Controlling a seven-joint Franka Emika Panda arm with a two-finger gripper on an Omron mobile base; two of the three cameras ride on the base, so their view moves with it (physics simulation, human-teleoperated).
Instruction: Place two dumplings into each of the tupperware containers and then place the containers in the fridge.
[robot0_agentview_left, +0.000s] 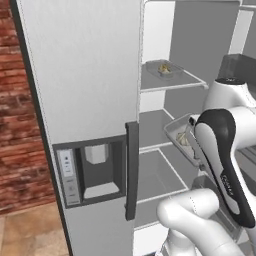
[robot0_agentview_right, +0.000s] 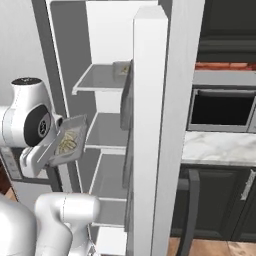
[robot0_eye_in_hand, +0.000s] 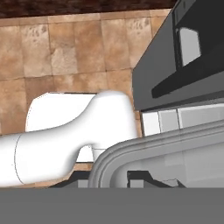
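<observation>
Pincer (robot0_agentview_right: 52, 150) clamped on tilted tupperware container (robot0_agentview_right: 69, 141) with dumplings (robot0_agentview_right: 68, 142), before open fridge (robot0_agentview_right: 107, 80).

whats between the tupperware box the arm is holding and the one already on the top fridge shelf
The upper glass shelf: in the left base view the held translucent grey tupperware box hangs below the upper fridge shelf, where the other box sits.

I'm working in a home kitchen: an open fridge (robot0_agentview_left: 90, 100) with a dispenser (robot0_agentview_left: 97, 170) in its door, a black oven (robot0_agentview_right: 222, 110) set above a marble counter (robot0_agentview_right: 220, 147), dark cabinets (robot0_agentview_right: 220, 205), a brick wall (robot0_agentview_left: 20, 125), and what looks like tan floor tile (robot0_eye_in_hand: 65, 52).
</observation>
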